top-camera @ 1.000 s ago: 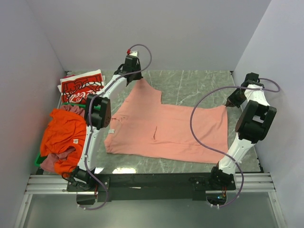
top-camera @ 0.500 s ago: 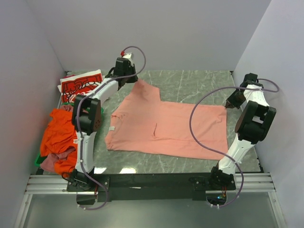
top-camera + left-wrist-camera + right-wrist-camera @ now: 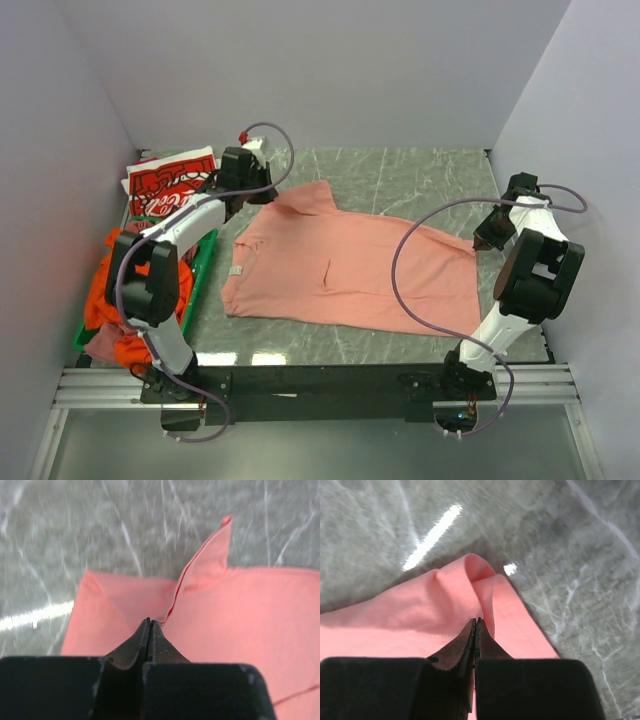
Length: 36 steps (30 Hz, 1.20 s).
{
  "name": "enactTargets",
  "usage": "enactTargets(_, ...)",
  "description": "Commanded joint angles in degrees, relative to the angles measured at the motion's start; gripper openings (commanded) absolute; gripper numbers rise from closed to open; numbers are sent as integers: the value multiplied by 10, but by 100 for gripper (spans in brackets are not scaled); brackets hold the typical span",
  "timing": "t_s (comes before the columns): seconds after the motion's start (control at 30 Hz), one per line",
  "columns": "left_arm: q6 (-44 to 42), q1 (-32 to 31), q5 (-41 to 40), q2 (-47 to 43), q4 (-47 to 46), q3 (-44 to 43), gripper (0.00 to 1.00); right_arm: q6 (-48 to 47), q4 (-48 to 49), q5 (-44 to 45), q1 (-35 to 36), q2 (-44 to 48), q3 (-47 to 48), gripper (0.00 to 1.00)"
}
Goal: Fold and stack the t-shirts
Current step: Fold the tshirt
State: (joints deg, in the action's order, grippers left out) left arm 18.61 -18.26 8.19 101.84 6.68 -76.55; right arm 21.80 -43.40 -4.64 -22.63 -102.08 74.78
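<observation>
One salmon-pink cotton t-shirt (image 3: 350,275) is spread out in the middle of the grey marble bench (image 3: 420,170), with its neck end to the left and its bottom hem to the right. Its far edge is held at both ends. The left pincer (image 3: 149,622) is squeezed tight on a small fold of pink cloth by the far sleeve, and the cloth is pulled up into a little ridge there. The right pincer (image 3: 475,622) is squeezed tight on the far corner of the hem, where the cloth is curled over. Both ends are likely held together so that the far edge can be lifted evenly and laid over the near half without creases. A folded white t-shirt with red print (image 3: 170,182) is set at the far left corner, probably as the start of the stack. A bright orange t-shirt (image 3: 105,290) and a dusky mauve t-shirt (image 3: 105,345) are heaped over a green plastic crate (image 3: 200,275) at the left, seemingly waiting to be folded.
</observation>
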Motion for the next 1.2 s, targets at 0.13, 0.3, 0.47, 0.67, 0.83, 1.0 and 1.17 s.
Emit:
enactTargets(0.13, -11, -16, -12, -136, 13, 119, 0, 3, 2, 59, 3, 72, -62, 0)
enactTargets(0.3, -4, -29, -37, -216, 35, 174, 0, 10, -6, 70, 3, 94, -82, 0)
enactTargets(0.47, 12, -40, -51, -295, 66, 226, 0, 12, -22, 77, 3, 103, -86, 0)
enactTargets(0.67, 25, -46, -62, -378, 101, 268, 0, 11, -32, 75, 3, 130, -110, 0)
enactTargets(0.83, 31, -53, -70, -422, 122, 291, 0, 4, -40, 88, 3, 152, -119, 0)
enactTargets(1.0, 41, -56, -79, -453, 141, 297, 0, 3, -50, 87, 3, 172, -123, 0)
enactTargets(1.17, 47, -57, -106, -460, 167, 300, 0, -7, -63, 102, 2, 185, -128, 0)
